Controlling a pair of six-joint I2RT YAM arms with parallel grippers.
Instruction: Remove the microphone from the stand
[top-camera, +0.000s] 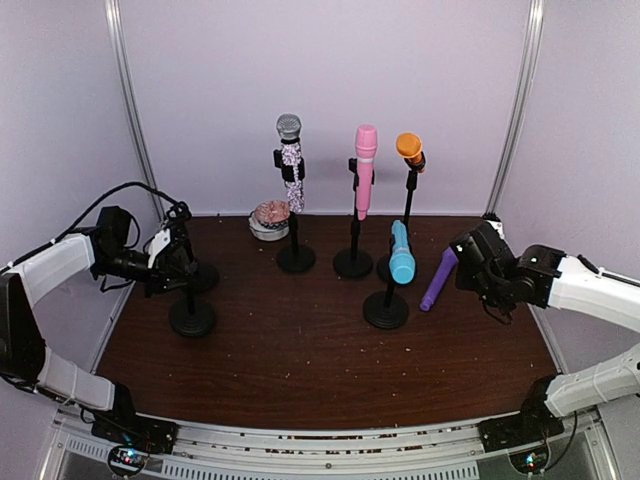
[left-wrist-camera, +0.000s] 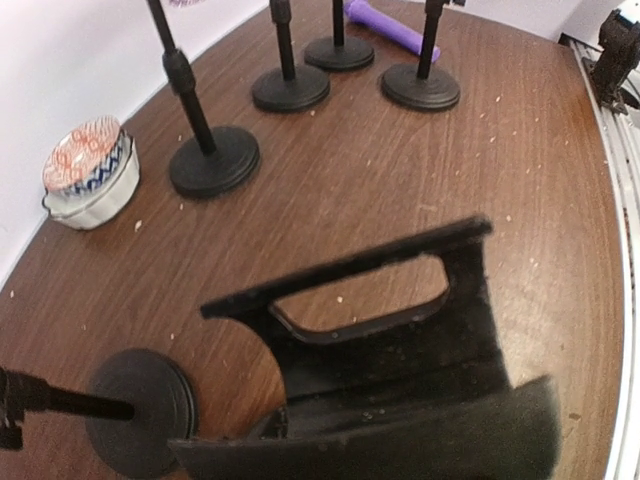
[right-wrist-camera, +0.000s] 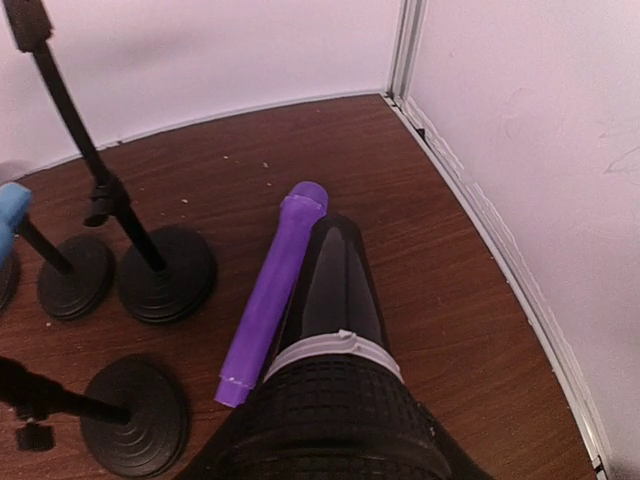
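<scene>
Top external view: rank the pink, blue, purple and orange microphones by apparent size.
1. Pink microphone.
2. Blue microphone and purple microphone look about equal; not ranked.
3. Orange microphone, though it is tilted and farther back, so unsure.

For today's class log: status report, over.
Left pincer partly open. Right pincer beside purple microphone, grip unclear. Microphone lies on table, off stand. Blue microphone's stand close alongside.

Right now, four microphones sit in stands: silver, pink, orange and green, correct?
Not quite: the fourth is blue, not green. The top view shows the blue microphone in its stand, with the silver microphone, pink microphone and orange microphone in theirs.
</scene>
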